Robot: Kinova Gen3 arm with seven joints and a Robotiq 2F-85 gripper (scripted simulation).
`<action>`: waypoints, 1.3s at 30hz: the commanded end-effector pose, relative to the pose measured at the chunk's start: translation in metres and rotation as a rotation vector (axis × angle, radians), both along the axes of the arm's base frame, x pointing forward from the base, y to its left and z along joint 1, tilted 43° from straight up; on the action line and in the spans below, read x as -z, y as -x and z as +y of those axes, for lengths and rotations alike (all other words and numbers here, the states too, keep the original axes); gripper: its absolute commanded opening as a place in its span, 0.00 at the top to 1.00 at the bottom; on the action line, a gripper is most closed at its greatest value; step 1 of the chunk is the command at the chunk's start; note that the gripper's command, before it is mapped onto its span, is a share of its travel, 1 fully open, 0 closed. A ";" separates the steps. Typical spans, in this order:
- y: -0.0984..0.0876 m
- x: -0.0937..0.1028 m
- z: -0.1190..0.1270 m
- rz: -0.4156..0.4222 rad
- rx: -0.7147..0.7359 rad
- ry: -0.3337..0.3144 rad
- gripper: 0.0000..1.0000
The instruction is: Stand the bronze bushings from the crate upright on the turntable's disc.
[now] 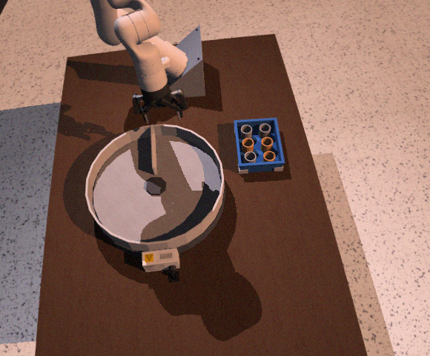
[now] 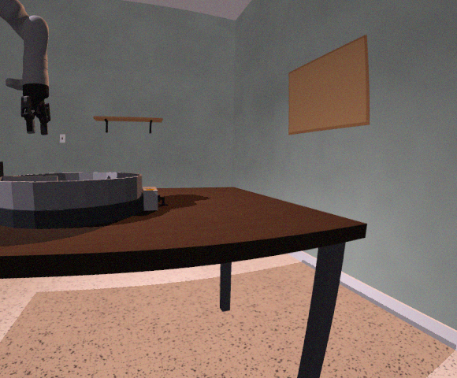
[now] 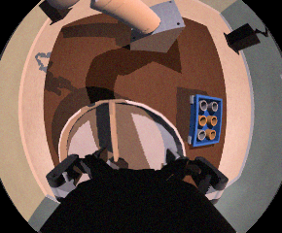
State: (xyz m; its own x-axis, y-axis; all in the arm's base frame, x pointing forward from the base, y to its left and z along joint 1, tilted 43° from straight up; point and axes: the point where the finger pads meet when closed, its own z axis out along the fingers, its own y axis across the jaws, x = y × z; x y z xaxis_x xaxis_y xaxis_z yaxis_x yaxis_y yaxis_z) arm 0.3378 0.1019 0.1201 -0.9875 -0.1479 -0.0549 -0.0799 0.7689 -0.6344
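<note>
Task not started, by the look of it. Left to right on the table (image 1: 93, 306): turntable (image 1: 93, 168) with disc (image 1: 119, 199) carrying no bushings, hub (image 1: 155, 186) at centre; end effector (image 1: 161, 110) high above the turntable's far rim, fingers spread wide, holding nothing. Right — blue crate (image 1: 259, 167) well apart, three bronze bushings (image 1: 247, 144) and three steel bushings (image 1: 245, 130) upright inside. All three bronze transfers remain.

Worktop (image 1: 291, 268): dark brown, four-legged | turntable (image 1: 93, 191) directly below and ahead of hand (image 1: 161, 110) | blue crate (image 1: 260, 167) well aside of hand | grey base plate (image 1: 192, 86) behind hand
</note>
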 end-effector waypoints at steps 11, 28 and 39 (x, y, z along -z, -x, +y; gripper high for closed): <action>0.008 -0.014 -0.007 0.071 -0.007 0.064 0.00; 0.009 -0.016 -0.007 0.080 -0.007 0.072 0.00; 0.009 -0.016 -0.007 0.080 -0.007 0.072 0.88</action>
